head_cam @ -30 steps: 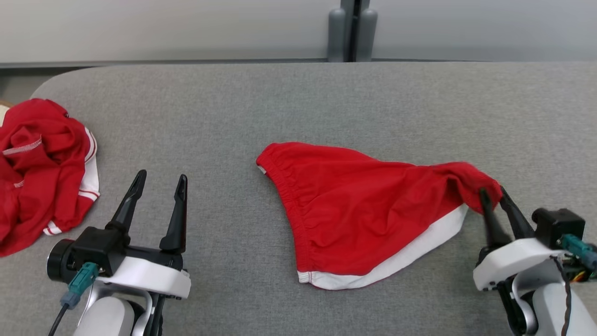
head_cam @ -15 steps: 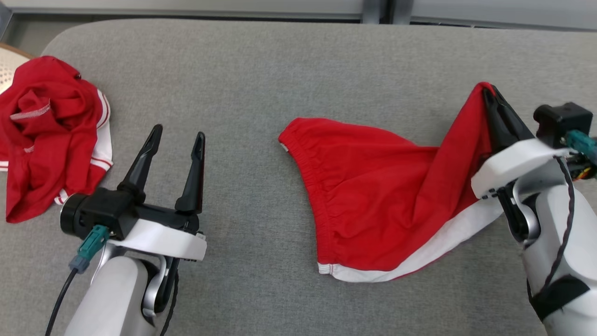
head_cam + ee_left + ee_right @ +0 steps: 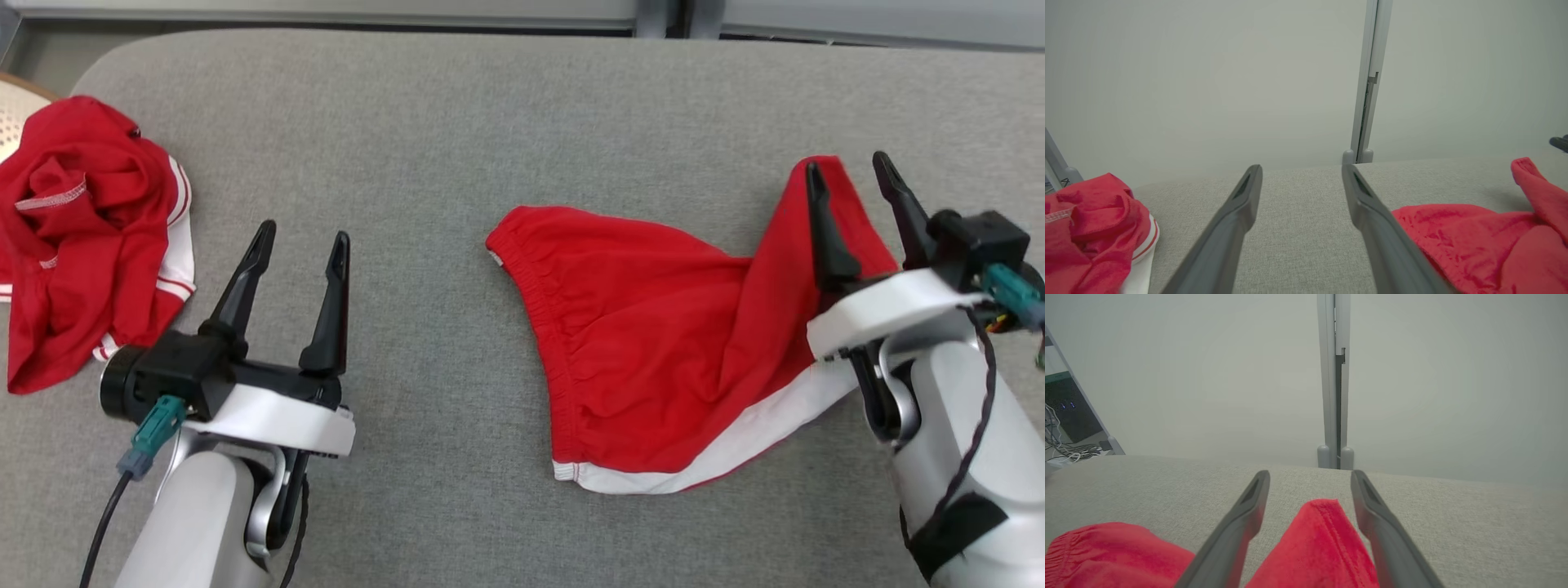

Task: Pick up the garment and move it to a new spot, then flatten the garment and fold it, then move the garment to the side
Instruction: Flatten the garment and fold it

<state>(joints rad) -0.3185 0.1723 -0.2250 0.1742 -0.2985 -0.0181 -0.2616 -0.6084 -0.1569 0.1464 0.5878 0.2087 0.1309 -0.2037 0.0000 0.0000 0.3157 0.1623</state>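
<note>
Right pincer point(image 3: 846, 162) released; red garment point(image 3: 645, 343) corner peaked.

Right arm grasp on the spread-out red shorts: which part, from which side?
Probably the peaked corner at the red shorts' right end. It stands up off the grey surface as a narrow fold, between the open right gripper's fingers, so closing from the robot's near right should catch it. The rest lies flat, offering little to pinch.
</note>
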